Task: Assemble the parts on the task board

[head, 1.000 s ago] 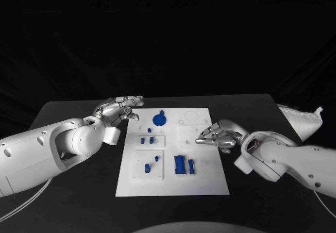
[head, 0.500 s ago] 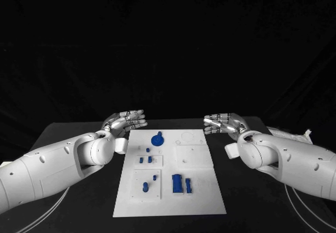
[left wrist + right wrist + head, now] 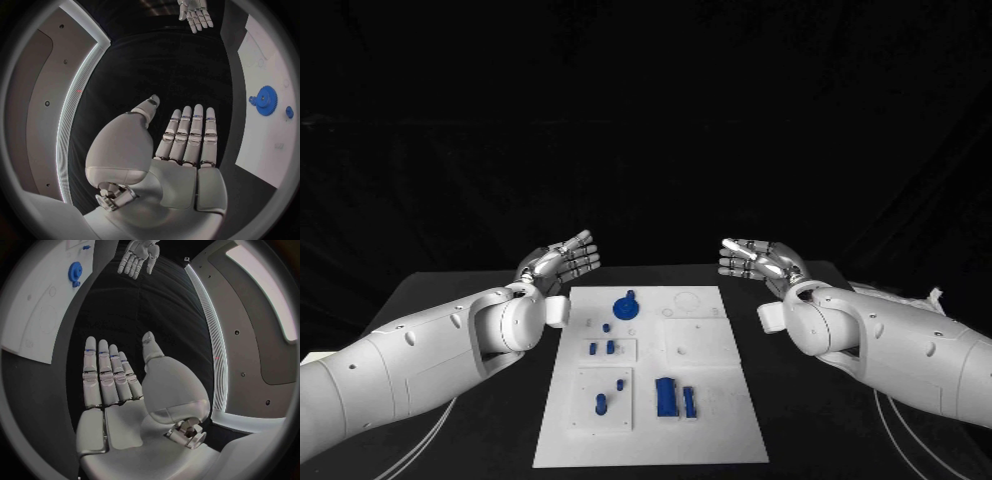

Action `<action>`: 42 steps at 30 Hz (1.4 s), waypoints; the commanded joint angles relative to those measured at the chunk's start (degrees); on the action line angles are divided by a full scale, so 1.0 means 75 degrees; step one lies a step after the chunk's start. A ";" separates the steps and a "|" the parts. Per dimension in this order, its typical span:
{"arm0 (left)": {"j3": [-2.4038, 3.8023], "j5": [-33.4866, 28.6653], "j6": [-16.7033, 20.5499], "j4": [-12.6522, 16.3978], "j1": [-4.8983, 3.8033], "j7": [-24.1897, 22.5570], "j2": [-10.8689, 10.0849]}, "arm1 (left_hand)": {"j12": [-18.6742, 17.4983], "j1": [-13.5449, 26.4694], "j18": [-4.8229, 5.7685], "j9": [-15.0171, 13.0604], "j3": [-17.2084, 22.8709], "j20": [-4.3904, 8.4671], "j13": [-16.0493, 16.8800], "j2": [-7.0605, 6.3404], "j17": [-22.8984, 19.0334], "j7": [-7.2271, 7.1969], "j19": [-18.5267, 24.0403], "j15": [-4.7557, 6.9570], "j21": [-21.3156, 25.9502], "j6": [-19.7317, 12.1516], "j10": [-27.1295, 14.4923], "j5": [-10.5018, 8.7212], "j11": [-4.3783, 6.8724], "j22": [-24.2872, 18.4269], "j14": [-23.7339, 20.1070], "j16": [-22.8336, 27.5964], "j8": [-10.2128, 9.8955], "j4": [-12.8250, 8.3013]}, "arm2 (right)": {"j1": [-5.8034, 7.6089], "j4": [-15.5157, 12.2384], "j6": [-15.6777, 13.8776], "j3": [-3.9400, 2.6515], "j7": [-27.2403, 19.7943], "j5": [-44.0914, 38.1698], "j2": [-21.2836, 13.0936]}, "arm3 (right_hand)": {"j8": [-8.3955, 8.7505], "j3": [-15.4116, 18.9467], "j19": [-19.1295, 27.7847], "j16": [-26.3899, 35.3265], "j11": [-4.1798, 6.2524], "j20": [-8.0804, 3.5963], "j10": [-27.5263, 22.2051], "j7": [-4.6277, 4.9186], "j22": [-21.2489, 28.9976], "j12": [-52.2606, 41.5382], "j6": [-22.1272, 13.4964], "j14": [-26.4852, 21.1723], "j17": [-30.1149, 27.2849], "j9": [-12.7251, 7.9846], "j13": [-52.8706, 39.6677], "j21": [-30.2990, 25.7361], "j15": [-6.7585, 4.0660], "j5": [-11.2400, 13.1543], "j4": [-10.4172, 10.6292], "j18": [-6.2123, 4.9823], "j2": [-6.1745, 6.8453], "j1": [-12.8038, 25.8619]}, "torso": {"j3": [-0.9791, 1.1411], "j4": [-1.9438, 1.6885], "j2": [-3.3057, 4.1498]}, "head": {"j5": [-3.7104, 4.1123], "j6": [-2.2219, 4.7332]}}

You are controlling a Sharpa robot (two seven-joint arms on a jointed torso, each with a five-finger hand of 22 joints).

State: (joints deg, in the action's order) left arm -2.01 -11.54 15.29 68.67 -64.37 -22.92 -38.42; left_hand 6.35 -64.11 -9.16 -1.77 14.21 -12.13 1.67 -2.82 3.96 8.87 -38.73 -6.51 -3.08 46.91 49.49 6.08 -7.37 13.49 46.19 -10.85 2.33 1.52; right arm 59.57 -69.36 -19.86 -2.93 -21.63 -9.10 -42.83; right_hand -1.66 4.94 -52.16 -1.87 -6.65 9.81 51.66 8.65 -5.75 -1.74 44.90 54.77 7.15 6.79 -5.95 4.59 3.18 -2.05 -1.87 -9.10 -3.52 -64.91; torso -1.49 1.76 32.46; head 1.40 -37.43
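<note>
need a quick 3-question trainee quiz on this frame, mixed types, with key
1. True or false: the left hand holds a blue part.
2. The blue gear lies on the board at: A) the end far from the robot, B) the end near the robot, C) off the board on the table.
3. Fill in: the right hand is raised beyond the board's far end, fingers straight, holding ____.

Key: 1 false; 2 A; 3 nothing.
</note>
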 commanded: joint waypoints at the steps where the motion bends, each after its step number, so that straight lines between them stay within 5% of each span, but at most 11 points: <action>1: 0.0029 0.0167 0.0373 0.0240 0.0044 -0.0104 -0.0054 | -0.0277 0.2798 0.0393 0.0236 -0.0619 0.0530 -0.0222 0.0376 -0.0528 -0.0387 0.1689 0.0284 0.0410 -0.2048 -0.2157 -0.0263 0.0316 -0.0588 -0.2016 0.0470 -0.0310 -0.0202 | 0.0010 -0.0275 -0.0374 0.0030 -0.0134 0.0136 -0.0007 | 0.0222 -0.0659 0.2276 0.0250 0.0290 -0.0429 -0.2255 -0.0377 0.0766 0.0232 -0.1960 -0.2390 -0.0313 -0.0296 0.0258 -0.0612 -0.0424 0.0273 0.0249 0.0390 0.0469 0.2831 | 0.0088 -0.0105 -0.0075 | -0.0079 0.0173; 3: 0.0047 0.0267 0.0627 0.0429 0.0082 -0.0163 -0.0112 | -0.0846 0.3250 0.0433 0.0236 -0.0719 0.0619 -0.0222 0.0376 -0.0528 -0.0452 0.1963 0.0330 0.0410 -0.2379 -0.2509 -0.0811 0.0372 -0.0683 -0.2342 0.0549 -0.0310 -0.0202 | 0.0016 -0.0495 -0.0629 0.0062 -0.0218 0.0232 -0.0028 | 0.0222 -0.0659 0.2647 0.0250 0.0339 -0.0498 -0.2623 -0.0438 0.0766 0.0232 -0.2278 -0.2779 -0.0363 -0.0344 0.0794 -0.0612 -0.0424 0.0273 0.0249 0.0395 0.0469 0.3293 | 0.0137 -0.0162 -0.0117 | -0.0126 0.0276; 4: 0.0058 0.0329 0.0783 0.0546 0.0105 -0.0199 -0.0147 | -0.0846 0.3457 0.0476 0.0236 -0.0766 0.0657 -0.0222 0.0376 -0.0528 -0.0480 0.2089 0.0868 0.0410 -0.2530 -0.2667 -0.0811 0.0397 -0.0728 -0.2490 0.0583 -0.0310 -0.0202 | 0.0020 -0.0629 -0.0784 0.0081 -0.0270 0.0290 -0.0041 | 0.0222 -0.0659 0.2815 0.0250 0.0887 -0.0530 -0.2789 -0.0466 0.0766 0.0232 -0.2422 -0.2956 -0.0387 -0.0366 0.0794 -0.0612 -0.0424 0.0273 0.0249 0.0474 0.0469 0.3502 | 0.0156 -0.0185 -0.0134 | -0.0145 0.0317; 7: 0.0097 0.0554 0.1351 0.0972 0.0190 -0.0333 -0.0275 | -0.0846 0.4040 0.0518 0.0236 -0.0895 0.0767 -0.0222 0.0376 -0.0528 -0.0563 0.2442 0.0868 0.0410 -0.2958 -0.3119 -0.0811 0.0983 -0.0850 -0.2911 0.0685 -0.0310 -0.0202 | 0.0034 -0.1120 -0.1352 0.0153 -0.0460 0.0505 -0.0089 | 0.0222 -0.0659 0.3289 0.0250 0.0887 -0.0619 -0.3253 -0.0548 0.0766 0.0232 -0.2833 -0.3453 -0.0953 -0.0905 0.0794 -0.0612 -0.0424 0.0273 0.0249 0.0487 0.0469 0.4091 | 0.0193 -0.0229 -0.0166 | -0.0181 0.0395; 10: 0.0145 0.0829 0.2048 0.1494 0.0294 -0.0496 -0.0432 | -0.0846 0.4526 0.0556 0.0236 -0.1000 0.0861 -0.0222 0.0376 -0.0528 -0.0629 0.2731 0.0868 0.0410 -0.3312 -0.3494 -0.0811 0.0983 -0.0952 -0.3260 0.0764 -0.0310 -0.0202 | 0.0049 -0.1678 -0.1998 0.0234 -0.0676 0.0748 -0.0144 | 0.0222 -0.0659 0.3686 0.0250 0.0887 -0.0693 -0.3649 -0.0612 0.0766 0.0232 -0.3174 -0.3868 -0.0953 -0.0905 0.0794 -0.0612 -0.0424 0.0273 0.0249 0.0557 0.0469 0.4582 | 0.0198 -0.0235 -0.0171 | -0.0186 0.0407; 11: 0.0168 0.0961 0.2381 0.1743 0.0344 -0.0574 -0.0507 | -0.0846 0.4786 0.0601 0.0236 -0.1063 0.0906 -0.0222 0.0376 -0.0528 -0.1183 0.2891 0.0868 0.0410 -0.3502 -0.3695 -0.0811 0.0983 -0.1007 -0.3448 0.0810 -0.0310 -0.0202 | 0.0056 -0.1914 -0.2272 0.0269 -0.0767 0.0851 -0.0167 | 0.0222 -0.0659 0.3897 0.0250 0.0887 -0.0732 -0.3859 -0.1154 0.0766 0.0232 -0.3356 -0.4092 -0.0953 -0.0905 0.0794 -0.0612 -0.0424 0.0273 0.0249 0.0563 0.0469 0.4846 | 0.0198 -0.0235 -0.0171 | -0.0186 0.0407; 16: 0.0227 0.1303 0.3247 0.2392 0.0473 -0.0777 -0.0702 | -0.0846 0.5443 0.0637 0.0236 -0.1206 0.1033 -0.0222 0.0376 -0.0528 -0.1183 0.3287 0.0868 0.0410 -0.3983 -0.4202 -0.0811 0.0983 -0.1145 -0.3920 0.1446 -0.0310 -0.0202 | 0.0072 -0.2489 -0.2938 0.0353 -0.0989 0.1102 -0.0224 | 0.0222 -0.0659 0.4428 0.0250 0.0887 -0.1308 -0.4392 -0.1154 0.0766 0.0232 -0.3811 -0.4650 -0.0953 -0.0905 0.0794 -0.0612 -0.0424 0.0273 0.0249 0.0639 0.0469 0.5508 | 0.0198 -0.0235 -0.0171 | -0.0186 0.0407; 17: 0.0236 0.1354 0.3377 0.2489 0.0492 -0.0807 -0.0731 | -0.0846 0.5572 0.1221 0.0236 -0.1233 0.1058 -0.0222 0.0376 -0.0528 -0.1183 0.3365 0.0868 0.0410 -0.4077 -0.4301 -0.0811 0.0983 -0.1171 -0.4016 0.1446 -0.0310 -0.0202 | 0.0074 -0.2567 -0.3028 0.0364 -0.1019 0.1136 -0.0231 | 0.0222 -0.0659 0.4532 0.0250 0.0887 -0.1308 -0.4492 -0.1154 0.0766 0.0232 -0.3902 -0.4762 -0.0953 -0.0905 0.0794 -0.0612 -0.0424 0.0273 0.0249 0.0639 0.0469 0.5639 | 0.0198 -0.0235 -0.0171 | -0.0186 0.0407; 18: 0.0244 0.1398 0.3488 0.2572 0.0509 -0.0833 -0.0756 | -0.0846 0.5687 0.1221 0.0236 -0.1257 0.1079 -0.0222 0.0376 -0.0528 -0.1183 0.3436 0.0868 0.0410 -0.4160 -0.4389 -0.0811 0.0983 -0.1197 -0.4096 0.1446 -0.0310 -0.0202 | 0.0076 -0.2628 -0.3099 0.0373 -0.1043 0.1163 -0.0237 | 0.0222 -0.0659 0.4627 0.0250 0.0887 -0.1308 -0.4586 -0.1154 0.0766 0.0232 -0.3984 -0.4859 -0.0953 -0.0905 0.0794 -0.0612 -0.0424 0.0273 0.0249 0.1213 0.0469 0.5756 | 0.0198 -0.0235 -0.0171 | -0.0186 0.0407; 19: 0.0253 0.1452 0.3625 0.2675 0.0529 -0.0865 -0.0787 | -0.0846 0.5839 0.1221 0.0236 -0.1285 0.1618 -0.0222 0.0376 -0.0528 -0.1183 0.3526 0.0868 0.0410 -0.4274 -0.4510 -0.0811 0.0983 -0.1229 -0.4210 0.1446 -0.0310 -0.0202 | 0.0078 -0.2696 -0.3177 0.0383 -0.1069 0.1192 -0.0244 | 0.0222 -0.0659 0.4754 0.0250 0.0887 -0.1308 -0.4709 -0.1154 0.0766 0.0232 -0.4091 -0.4992 -0.0953 -0.0905 0.0794 -0.0612 -0.0424 0.0273 0.0249 0.1213 0.0469 0.5911 | 0.0198 -0.0235 -0.0171 | -0.0186 0.0407; 42: 0.0268 0.1538 0.3843 0.2838 0.0562 -0.0916 -0.0836 | -0.0846 0.7485 0.1221 0.0236 -0.1895 0.1618 -0.0222 0.0376 -0.0528 -0.1183 0.4508 0.0868 0.0410 -0.5483 -0.5786 -0.0811 0.0983 -0.1799 -0.5402 0.1446 -0.0310 -0.0202 | 0.0079 -0.2745 -0.3234 0.0390 -0.1088 0.1214 -0.0249 | 0.0222 -0.0659 0.6100 0.0250 0.0887 -0.1308 -0.6040 -0.1154 0.0766 0.0232 -0.5249 -0.6401 -0.0953 -0.0905 0.0794 -0.0612 -0.0424 0.0273 0.0249 0.1213 0.0469 0.7580 | 0.0198 -0.0235 -0.0171 | -0.0186 0.0407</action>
State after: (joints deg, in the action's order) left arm -0.06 -0.85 43.60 89.81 -60.16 -28.64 -44.73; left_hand 0.33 -10.92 -0.64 -0.07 0.62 -0.07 0.07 -0.02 0.07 -0.02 -6.83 -0.04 -0.35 8.05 8.43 0.37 -0.04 0.22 7.81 -0.38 0.38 0.00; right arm 60.12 -89.86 -44.00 0.01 -28.77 0.14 -44.71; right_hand -0.19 0.28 -8.87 -0.22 -0.05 0.06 8.72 0.05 -0.08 -0.38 7.61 9.27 0.07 0.07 -0.08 0.21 0.01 -0.30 0.08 -1.23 0.00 -11.12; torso 0.01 0.00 31.18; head 0.00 -34.37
